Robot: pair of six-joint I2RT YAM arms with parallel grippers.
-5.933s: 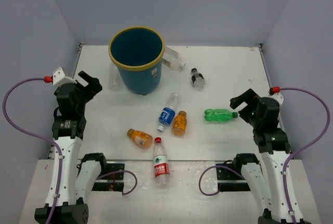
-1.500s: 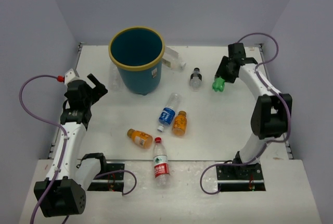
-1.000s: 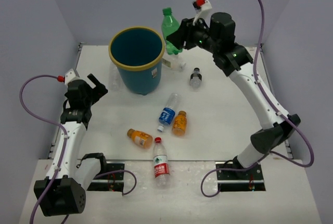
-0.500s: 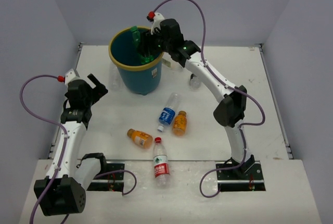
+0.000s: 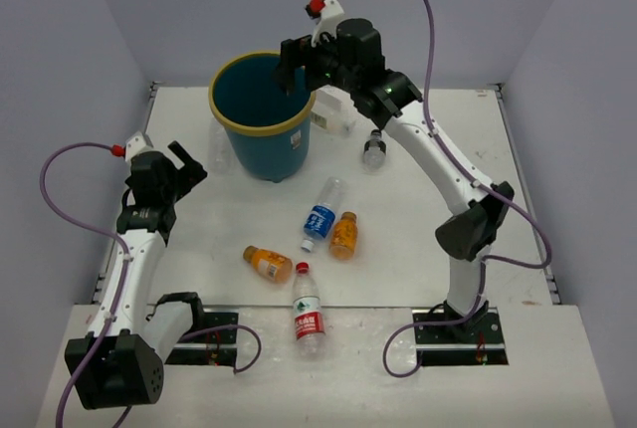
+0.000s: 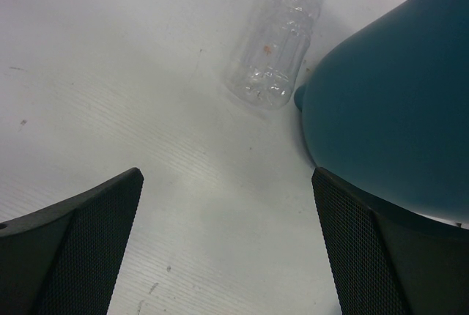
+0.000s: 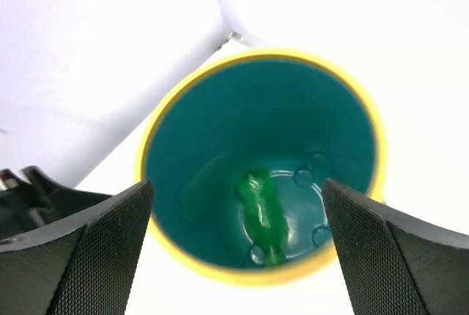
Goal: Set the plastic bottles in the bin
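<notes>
Green bottle flat on bin floor

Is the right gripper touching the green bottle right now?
Apart. The right wrist view shows the green bottle lying on the floor of the bin, far below the right gripper, whose jaws stand open and empty above the rim.

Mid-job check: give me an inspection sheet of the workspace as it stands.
Surface: white table, bare between bottles.
Job's things: bin upright, green bottle lying inside; on the table: blue-label bottle, orange bottle, second orange bottle, red-label bottle, dark-capped bottle, clear bottle.
Clutter: pale item right of the bin, unclear.
End effectors: left end effector open, empty; right end effector open above the bin.
Cables: purple cables arch clear of bottles.
Surroundings: grey walls.
</notes>
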